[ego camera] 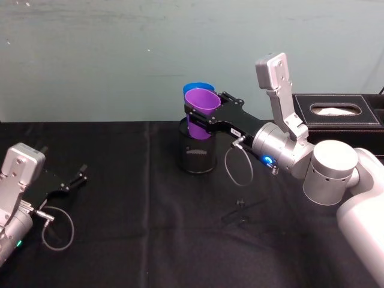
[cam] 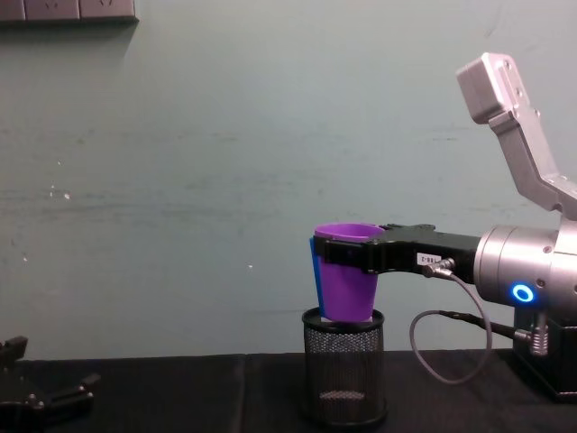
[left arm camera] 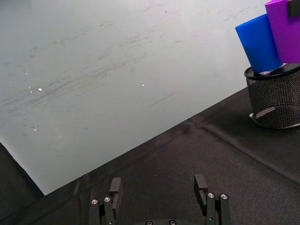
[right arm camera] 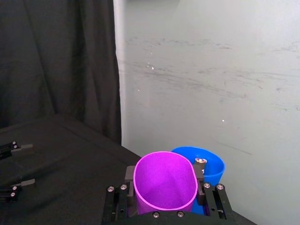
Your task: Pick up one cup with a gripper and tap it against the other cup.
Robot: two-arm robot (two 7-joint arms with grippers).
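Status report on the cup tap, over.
Right gripper shut on purple plastic tumbler, held at black mesh cylinder holder rim. Blue plastic tumbler sits on holder, close beside purple; contact unclear. Left gripper open, parked low left.

Silver-grey right arm [ego camera: 288, 153], black flat-jawed right gripper [ego camera: 201, 117] with white label [ego camera: 236, 132], grey looping cable [cam: 415, 343], blue ring light [cam: 522, 293]

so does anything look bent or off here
Yes: the rim of the purple cup is squashed oval where the jaws of the right gripper clamp it, and the blue cup leans tilted on the black mesh holder rather than standing upright. The left gripper is parked, open.
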